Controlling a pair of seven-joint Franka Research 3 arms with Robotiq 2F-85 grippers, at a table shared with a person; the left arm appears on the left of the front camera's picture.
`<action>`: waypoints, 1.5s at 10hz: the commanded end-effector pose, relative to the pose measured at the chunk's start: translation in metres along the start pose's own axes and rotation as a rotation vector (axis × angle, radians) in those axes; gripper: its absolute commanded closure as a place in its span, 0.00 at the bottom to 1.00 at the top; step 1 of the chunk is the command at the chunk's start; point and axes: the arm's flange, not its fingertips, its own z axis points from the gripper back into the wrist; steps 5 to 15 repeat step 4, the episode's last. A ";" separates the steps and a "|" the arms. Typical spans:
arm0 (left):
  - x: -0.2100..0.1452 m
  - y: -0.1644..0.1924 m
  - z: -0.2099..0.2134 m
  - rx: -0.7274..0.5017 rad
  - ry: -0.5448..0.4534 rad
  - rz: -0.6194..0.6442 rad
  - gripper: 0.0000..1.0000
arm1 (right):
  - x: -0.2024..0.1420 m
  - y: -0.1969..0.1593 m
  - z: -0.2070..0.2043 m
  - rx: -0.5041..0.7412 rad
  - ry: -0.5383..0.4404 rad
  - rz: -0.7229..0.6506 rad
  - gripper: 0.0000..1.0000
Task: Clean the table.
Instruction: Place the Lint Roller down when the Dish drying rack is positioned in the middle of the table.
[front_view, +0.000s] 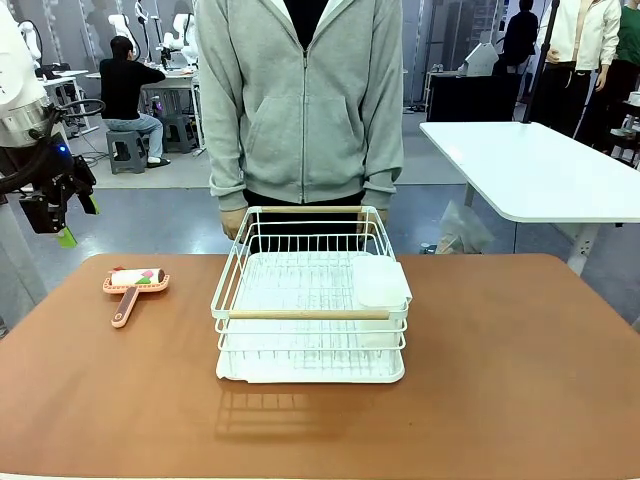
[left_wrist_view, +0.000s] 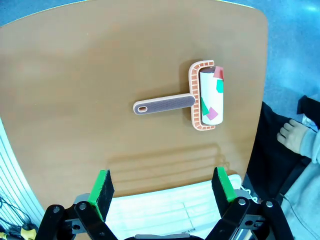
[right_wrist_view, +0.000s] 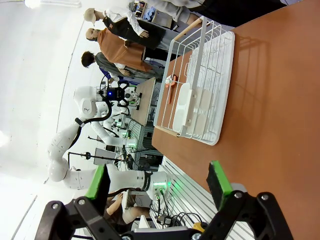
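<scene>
Reddish-brown table (front_view: 520, 380); white rack (front_view: 310, 300); pink roller (front_view: 135, 285); grey hoodie (front_view: 300, 100).

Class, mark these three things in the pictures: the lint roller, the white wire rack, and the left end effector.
lint roller (left_wrist_view: 165, 103): left wrist view, on its ribbed handle.
white wire rack (front_view: 308, 314): front view, on its wooden front bar.
left end effector (left_wrist_view: 163, 186): left wrist view, midway between its green-padded fingertips.

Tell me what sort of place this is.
Most likely a robotics lab or data-collection hall: beyond the reddish-brown table with its white wire rack, other robot arms stand at workbenches, a person sits at one, and a glossy white table stands nearby.
</scene>
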 end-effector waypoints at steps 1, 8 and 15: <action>0.001 0.002 -0.002 -0.017 -0.005 0.002 0.00 | -0.001 0.002 -0.001 0.015 -0.012 0.022 0.00; 0.001 0.002 -0.002 -0.017 -0.005 0.002 0.00 | -0.001 0.002 -0.001 0.015 -0.012 0.022 0.00; 0.001 0.002 -0.002 -0.017 -0.005 0.002 0.00 | -0.001 0.002 -0.001 0.015 -0.012 0.022 0.00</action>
